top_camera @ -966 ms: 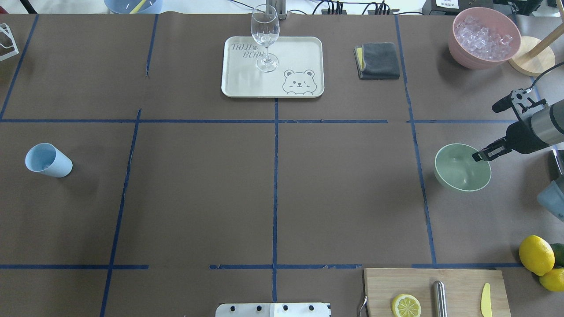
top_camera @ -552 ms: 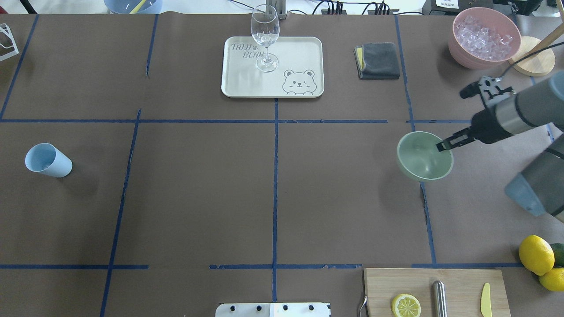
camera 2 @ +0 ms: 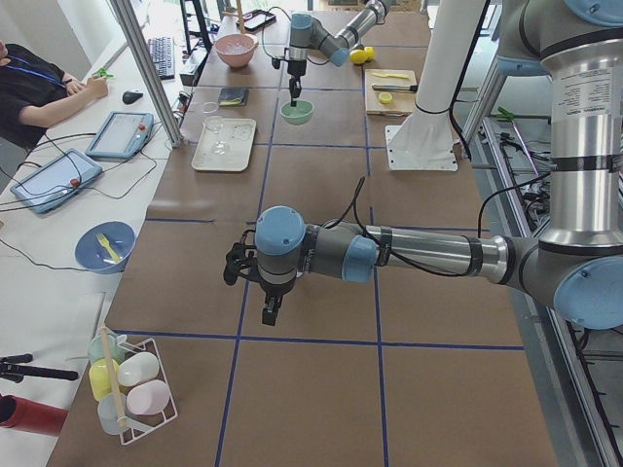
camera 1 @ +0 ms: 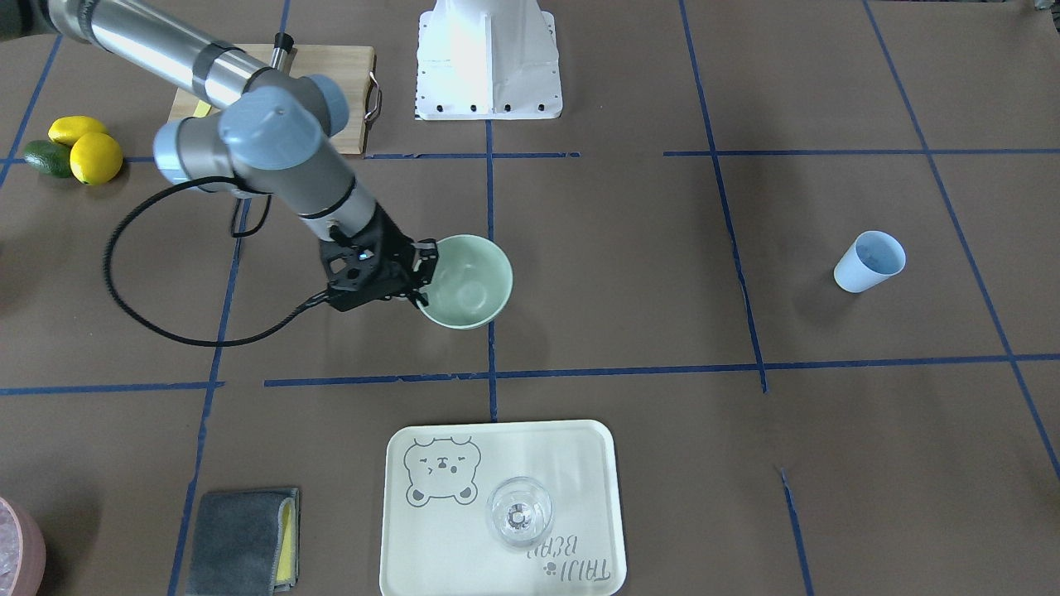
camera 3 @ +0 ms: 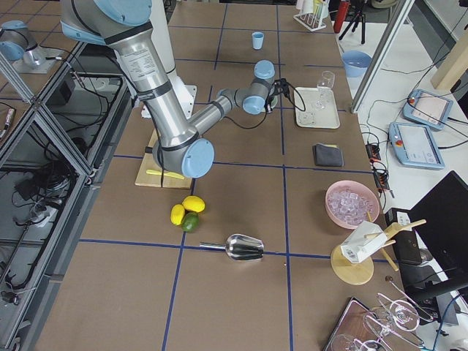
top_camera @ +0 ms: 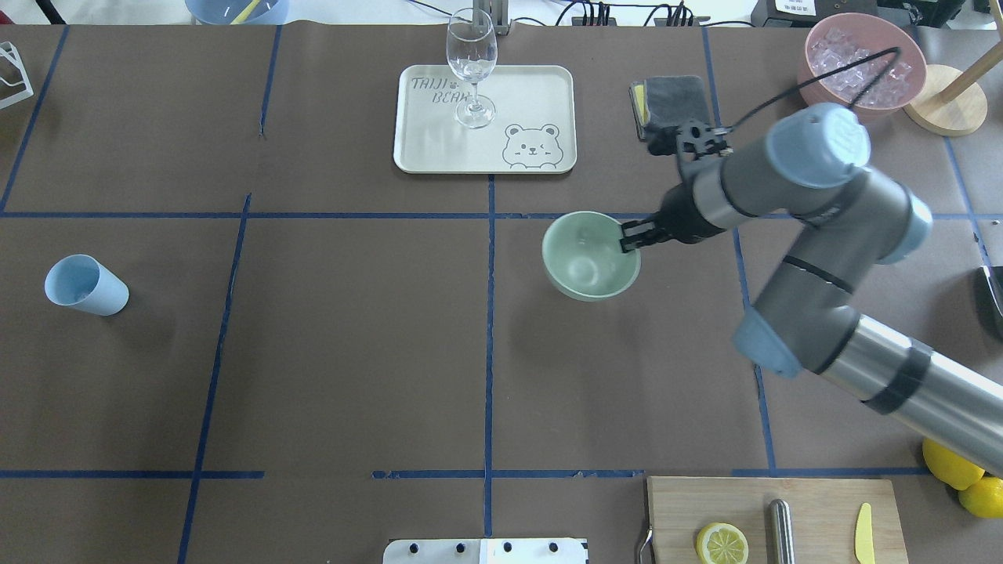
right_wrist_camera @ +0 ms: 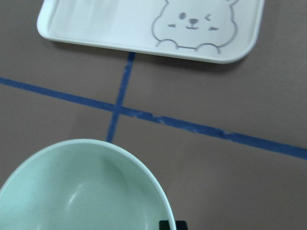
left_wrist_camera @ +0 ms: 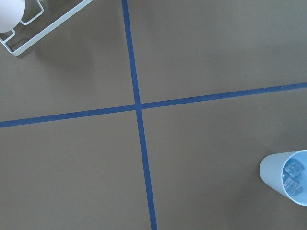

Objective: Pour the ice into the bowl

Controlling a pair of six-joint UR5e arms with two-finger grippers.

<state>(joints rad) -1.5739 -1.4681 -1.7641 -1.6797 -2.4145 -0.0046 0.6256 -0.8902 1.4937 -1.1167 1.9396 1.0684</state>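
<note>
My right gripper [top_camera: 631, 236] is shut on the rim of the pale mint-green bowl [top_camera: 588, 258], which is empty and close over the table near the centre line. It shows in the front view [camera 1: 468, 281] with the gripper [camera 1: 421, 278] on its side, and in the right wrist view [right_wrist_camera: 81, 191]. The light blue cup [top_camera: 85, 284] stands at the far left; the left wrist view shows clear ice cubes [left_wrist_camera: 292, 173] inside it. My left gripper [camera 2: 269, 311] shows only in the exterior left view, hanging over the table; I cannot tell whether it is open.
A cream bear tray [top_camera: 533, 94] with a wine glass [top_camera: 472, 66] lies at the back centre, a grey cloth [top_camera: 674, 106] beside it. A pink bowl [top_camera: 819, 98] of ice is back right. A cutting board [top_camera: 815, 509], lemons [top_camera: 979, 497] and a metal scoop [camera 3: 245, 247] are near the right.
My right arm has carried the mint-green bowl leftward, from the table's right side to just right of the centre line. The blue cup has not moved.
</note>
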